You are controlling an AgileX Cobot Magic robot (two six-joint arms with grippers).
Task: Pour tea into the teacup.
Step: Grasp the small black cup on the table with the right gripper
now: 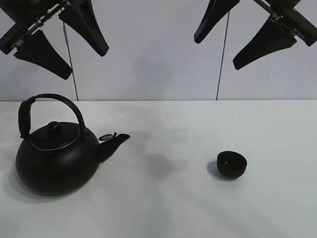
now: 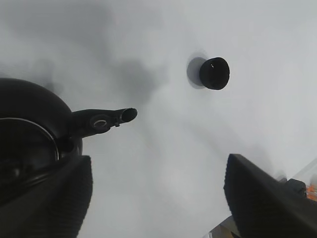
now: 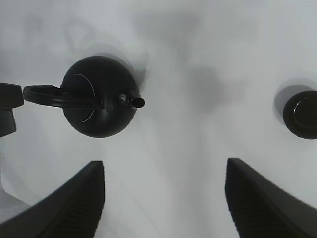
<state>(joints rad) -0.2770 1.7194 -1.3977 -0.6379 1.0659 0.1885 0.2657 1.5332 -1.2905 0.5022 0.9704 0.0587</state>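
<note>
The teacup (image 1: pixel 232 164) stands on the white worktop (image 1: pixel 163 213), right of centre, well below the right tool (image 1: pixel 218 53), whose jaws are spread and empty. The left tool (image 1: pixel 84 64), likewise spread, hangs above the kettle (image 1: pixel 55 156), well apart from the teacup.

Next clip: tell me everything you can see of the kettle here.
The kettle is large, round and matte black, seemingly metal. Its arched handle stands upright, with a thicker grip on one side; a knobbed lid sits closed on top. The short spout, bearing a small ring-shaped fitting, points toward the teacup, well apart from it. The kettle stands upright on the white table, at the left in the exterior view; only the table touches it.
</note>
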